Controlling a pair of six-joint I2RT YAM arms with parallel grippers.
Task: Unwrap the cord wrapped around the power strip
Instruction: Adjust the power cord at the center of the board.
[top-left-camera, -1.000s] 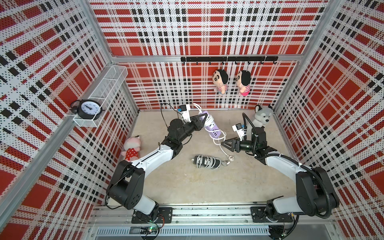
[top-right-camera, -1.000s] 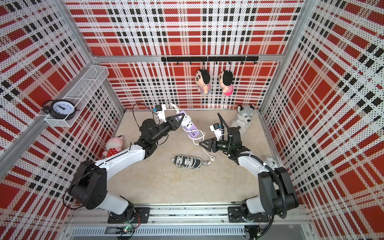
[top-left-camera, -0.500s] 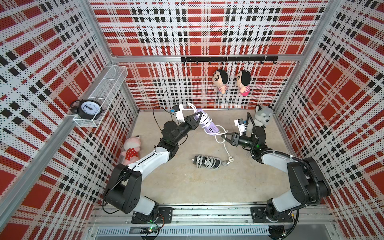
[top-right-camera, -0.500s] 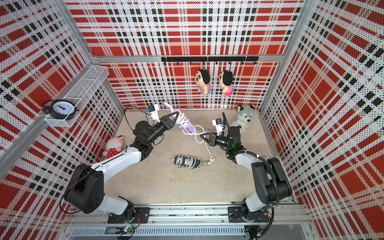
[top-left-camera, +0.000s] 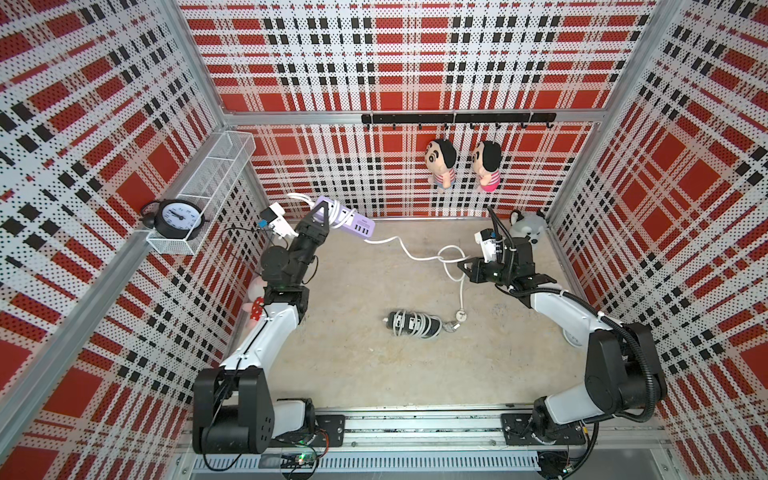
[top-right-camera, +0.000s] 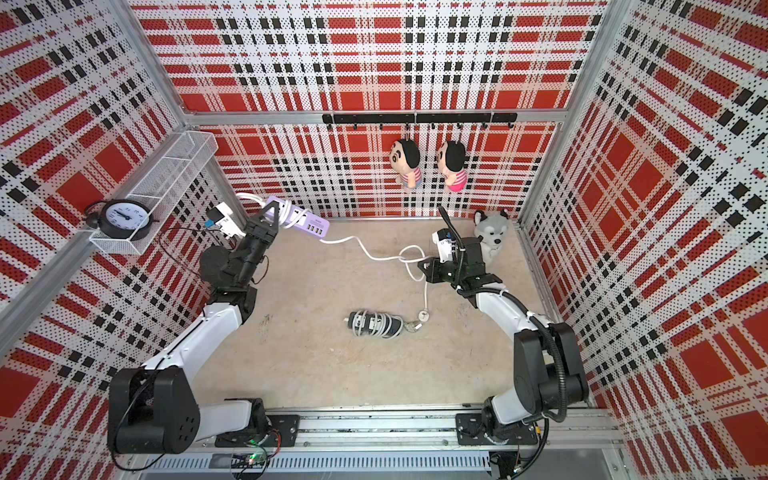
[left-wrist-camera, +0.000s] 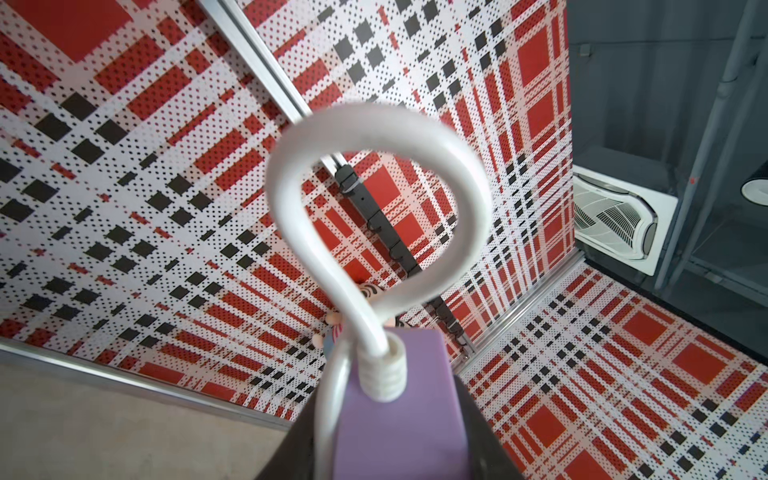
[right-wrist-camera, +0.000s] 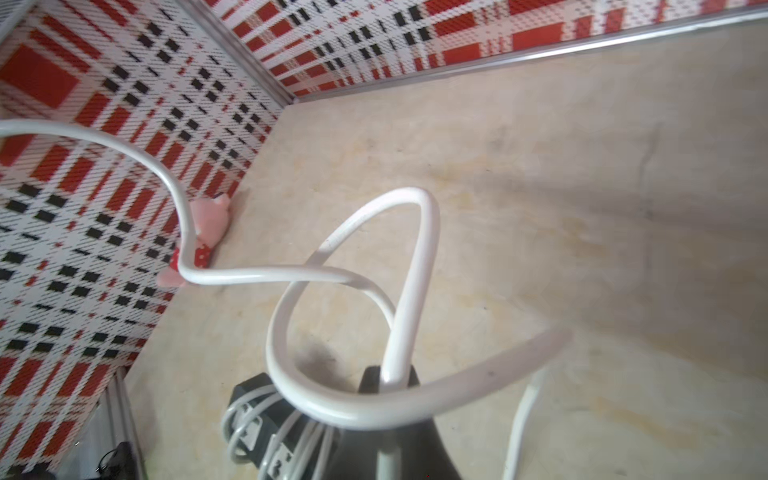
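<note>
Lilac plastic, smooth and slab-shaped: in both top views the purple power strip (top-left-camera: 353, 219) is held off the floor near the back-left corner, tilted. The left gripper (top-left-camera: 322, 216) is clamped across it. A glossy white cord (top-left-camera: 409, 252) loops out of the strip's far end and crosses its body beside the fingers. From there it sags across to the right gripper (top-left-camera: 463, 266), which is pinched tight on it. There the cord curls into a loop, then drops to its plug (top-left-camera: 460, 316), which lies on the mottled beige floor (top-left-camera: 357, 374). Just beside the plug lies a black power strip (top-left-camera: 411, 324) bound in pale cord. On the left wall, a white wire-mesh basket (top-left-camera: 212, 174) holds a round black alarm clock (top-left-camera: 178, 214) in its near end compartment. Two plush dolls (top-left-camera: 440, 164) hang from a black hook rail (top-left-camera: 457, 118). A fuzzy husky plush (top-left-camera: 527, 222) sits in the back-right corner.

In the left wrist view, the strip's matte purple end (left-wrist-camera: 399, 415) sits between dark fingers (left-wrist-camera: 486, 440). The cord leaves it through a ribbed white collar (left-wrist-camera: 384, 374) and bends into a rounded teardrop loop.

In the right wrist view, the cord rises from between the closed dark fingertips (right-wrist-camera: 374, 376) and crosses itself in an open loop. The wound black strip lies below, and a pink plush (right-wrist-camera: 208, 224) rests against the plaid wall.
</note>
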